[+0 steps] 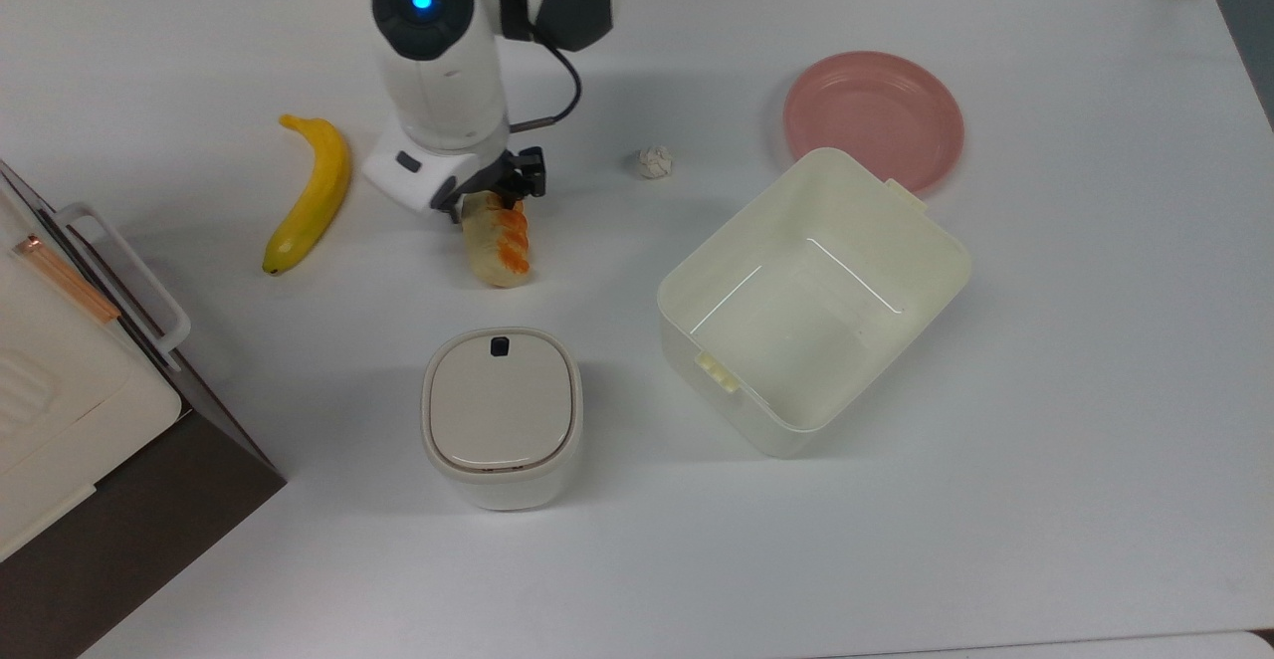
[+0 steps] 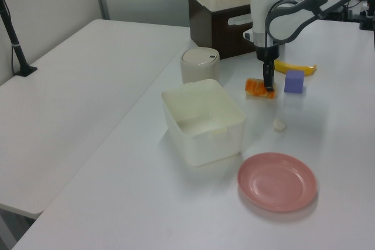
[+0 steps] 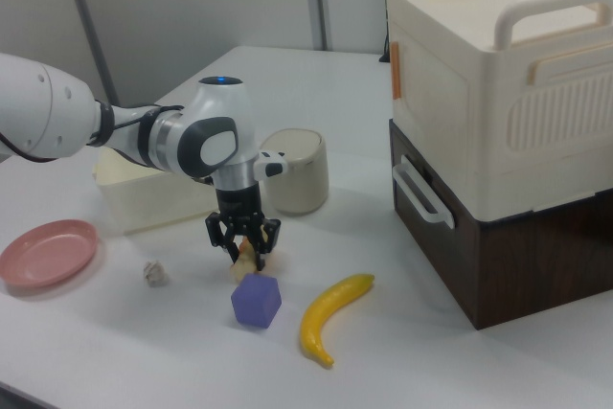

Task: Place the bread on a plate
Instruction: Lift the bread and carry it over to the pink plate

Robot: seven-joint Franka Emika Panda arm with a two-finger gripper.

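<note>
My claw (image 1: 495,193) spread, straddling far end of bread (image 1: 501,246) on desk (image 1: 1045,390). Bread tilted onto side; off-centre pinch may squirt it out. Plate (image 1: 874,119) well apart, tub (image 1: 811,301) beside the way; low carry risks clipping rim.

A wide white table (image 2: 328,215) under even indoor light has a second white table (image 2: 70,103) just beside it on the left view's left, with pale grey wall panels (image 3: 192,7) rising behind both and a black clamp post (image 2: 13,39) on the second table's far edge.
</note>
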